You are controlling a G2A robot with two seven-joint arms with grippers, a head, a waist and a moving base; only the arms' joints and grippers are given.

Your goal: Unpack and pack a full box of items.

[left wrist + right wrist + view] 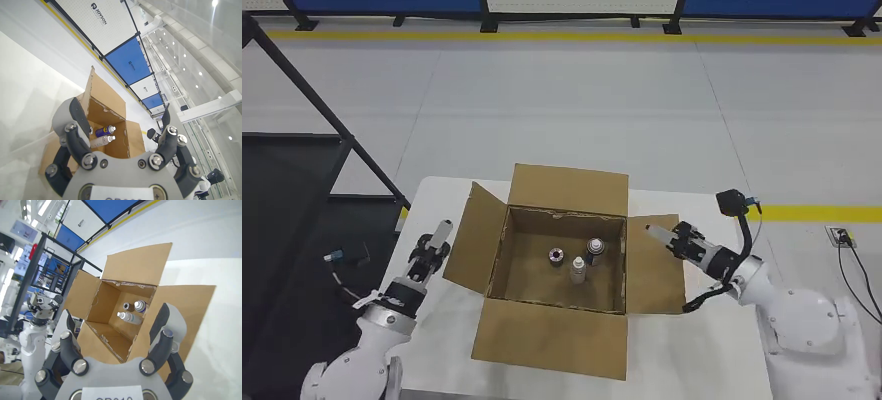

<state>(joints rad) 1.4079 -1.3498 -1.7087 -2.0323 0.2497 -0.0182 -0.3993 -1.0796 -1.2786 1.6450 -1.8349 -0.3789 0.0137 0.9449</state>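
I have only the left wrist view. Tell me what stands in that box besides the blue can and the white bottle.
Observer: A third item, a small dark cylinder with a metal top, stands beside the blue spray can.
Operator: Give me the right claw's state.
Observer: The right claw is open and empty, by the far corner of the right flap.
Operator: Report on the flap nearest the robot.
Observer: The near flap is folded outward, toward the robot's side of the table.
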